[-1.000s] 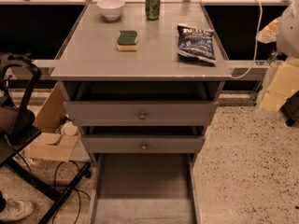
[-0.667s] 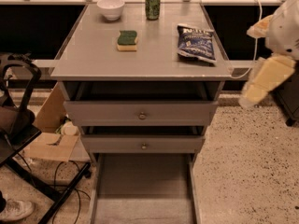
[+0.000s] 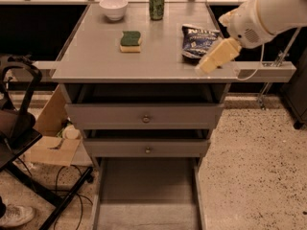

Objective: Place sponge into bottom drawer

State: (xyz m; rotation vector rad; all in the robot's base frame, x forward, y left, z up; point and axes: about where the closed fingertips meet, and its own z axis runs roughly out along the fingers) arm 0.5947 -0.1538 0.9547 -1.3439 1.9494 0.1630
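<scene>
Sponge (image 3: 130,40) lies flat on the tabletop (image 3: 91,56), left of centre, ungrasped. Bottom drawer (image 3: 148,190) stands pulled out below. End effector (image 3: 213,60) hovers at the tabletop's right front edge, just beside the chip bag (image 3: 198,41) and well apart from the sponge. It is released. Judged step: approach. The next move calls for leftward travel, then descent onto the sponge.

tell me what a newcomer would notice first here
The big white robot arm at upper right stands out, its gripper hanging over the right front edge of the cabinet top, beside the blue chip bag. Next come the green and yellow sponge mid-top and the bottom drawer pulled open below.
</scene>
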